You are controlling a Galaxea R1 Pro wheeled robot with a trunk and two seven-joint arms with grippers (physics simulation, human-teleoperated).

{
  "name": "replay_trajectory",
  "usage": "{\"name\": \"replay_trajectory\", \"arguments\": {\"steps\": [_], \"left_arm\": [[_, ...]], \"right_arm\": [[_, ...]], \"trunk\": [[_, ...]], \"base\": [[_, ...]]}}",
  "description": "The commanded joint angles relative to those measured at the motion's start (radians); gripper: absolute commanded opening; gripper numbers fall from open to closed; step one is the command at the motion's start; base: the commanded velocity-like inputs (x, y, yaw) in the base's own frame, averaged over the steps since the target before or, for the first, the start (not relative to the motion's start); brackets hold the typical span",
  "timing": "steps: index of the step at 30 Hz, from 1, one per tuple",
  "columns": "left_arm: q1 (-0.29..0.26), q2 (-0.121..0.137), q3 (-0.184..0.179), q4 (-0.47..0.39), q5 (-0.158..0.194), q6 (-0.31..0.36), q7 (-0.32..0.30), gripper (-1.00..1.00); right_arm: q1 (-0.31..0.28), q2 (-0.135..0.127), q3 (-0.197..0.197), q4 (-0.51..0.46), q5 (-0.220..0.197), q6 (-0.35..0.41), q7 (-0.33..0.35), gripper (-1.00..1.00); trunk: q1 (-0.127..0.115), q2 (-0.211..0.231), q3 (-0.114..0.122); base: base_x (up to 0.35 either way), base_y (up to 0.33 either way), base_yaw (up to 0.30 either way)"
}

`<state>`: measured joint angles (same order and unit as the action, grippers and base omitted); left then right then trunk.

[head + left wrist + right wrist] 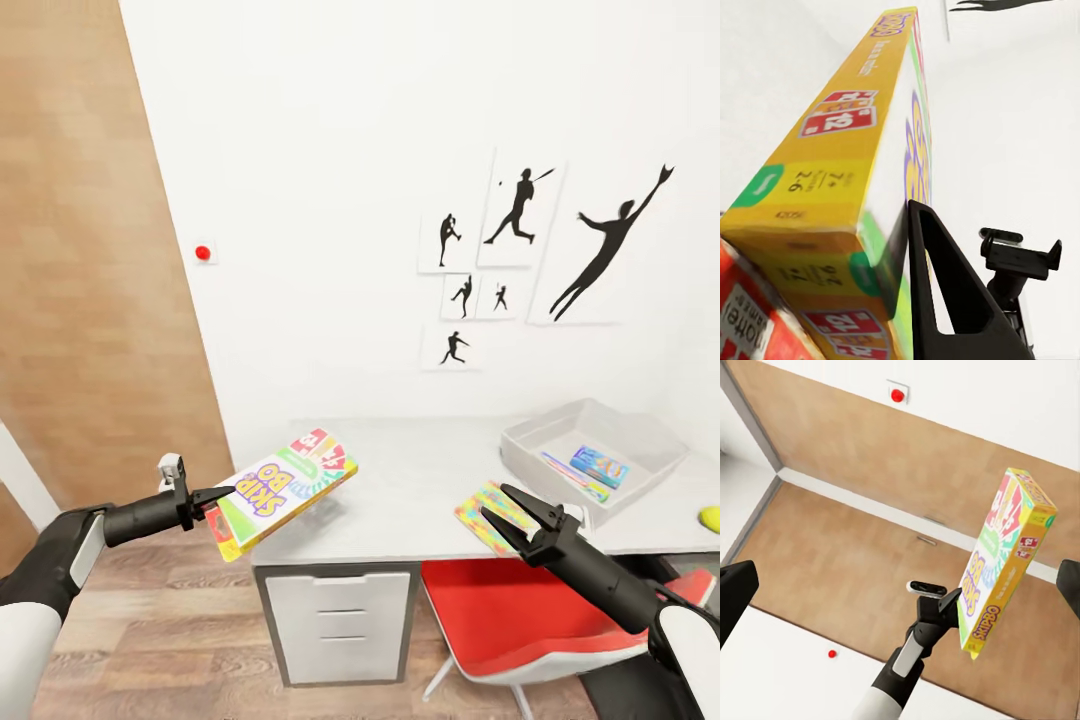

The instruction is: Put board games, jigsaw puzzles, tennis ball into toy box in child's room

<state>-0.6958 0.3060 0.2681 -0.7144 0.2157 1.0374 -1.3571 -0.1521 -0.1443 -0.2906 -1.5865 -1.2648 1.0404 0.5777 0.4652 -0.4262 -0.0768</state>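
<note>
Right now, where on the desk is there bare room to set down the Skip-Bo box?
The desk is bare between the held Skip-Bo box and the toy box. It is crowded near the colourful puzzle, under the right tool, and by the tennis ball.

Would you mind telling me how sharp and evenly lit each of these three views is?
Head view: even, soft light, faint shadow under the Skip-Bo box held by the left gripper; silhouettes crisp. Left wrist view: box very close, stretched by perspective, print slightly soft. Right wrist view: sharp, flat light, no glare on the wooden door panels.
</note>
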Motion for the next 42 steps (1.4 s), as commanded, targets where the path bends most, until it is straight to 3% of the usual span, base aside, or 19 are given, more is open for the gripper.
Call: {"name": "replay_trajectory", "arguments": {"steps": [1,4,14,32,36,38,40,42], "left_arm": [[-0.001,0.000,0.000,0.000,0.002,0.009,-0.002,-1.00],[-0.001,-0.001,0.000,0.000,0.002,0.009,-0.002,-1.00],[-0.001,-0.001,0.000,0.000,0.002,0.009,-0.002,-1.00],[-0.001,-0.001,-0.002,0.000,0.003,0.007,-0.002,-1.00],[-0.001,-0.001,-0.001,0.000,0.003,0.006,-0.002,-1.00],[-0.001,-0.001,-0.001,0.000,0.004,0.006,-0.002,-1.00],[-0.001,-0.001,-0.002,0.001,0.004,0.006,-0.002,-1.00],[-0.001,-0.002,-0.001,0.000,0.004,0.006,-0.002,-1.00]], "right_arm": [[-0.001,0.000,-0.001,0.000,0.006,0.004,0.007,1.00],[-0.001,0.000,-0.001,0.000,0.006,0.004,0.007,1.00],[-0.001,-0.001,0.004,0.000,0.005,-0.044,0.010,1.00],[-0.001,-0.001,0.005,-0.001,0.007,-0.050,0.007,1.00],[-0.001,-0.004,0.013,-0.001,0.023,-0.052,-0.056,1.00],[-0.010,-0.014,0.012,-0.001,0.044,-0.048,-0.147,1.00],[-0.046,-0.027,0.010,-0.001,0.052,-0.040,-0.227,1.00],[-0.144,-0.065,0.007,0.000,0.053,-0.014,-0.342,1.00]], "trunk": [[-0.004,0.005,0.002],[-0.015,0.026,0.015],[-0.015,0.026,0.027],[-0.015,0.026,0.041],[-0.015,0.026,0.041],[-0.015,0.026,0.041],[-0.015,0.026,0.041],[-0.015,0.026,0.041]], "base": [[-0.159,0.000,-0.186],[-0.069,0.000,-0.187],[-0.009,0.000,-0.187],[0.000,0.000,-0.124],[0.000,0.000,0.000],[0.000,0.000,0.000],[0.000,0.000,0.000],[0.000,0.000,0.000]]}}
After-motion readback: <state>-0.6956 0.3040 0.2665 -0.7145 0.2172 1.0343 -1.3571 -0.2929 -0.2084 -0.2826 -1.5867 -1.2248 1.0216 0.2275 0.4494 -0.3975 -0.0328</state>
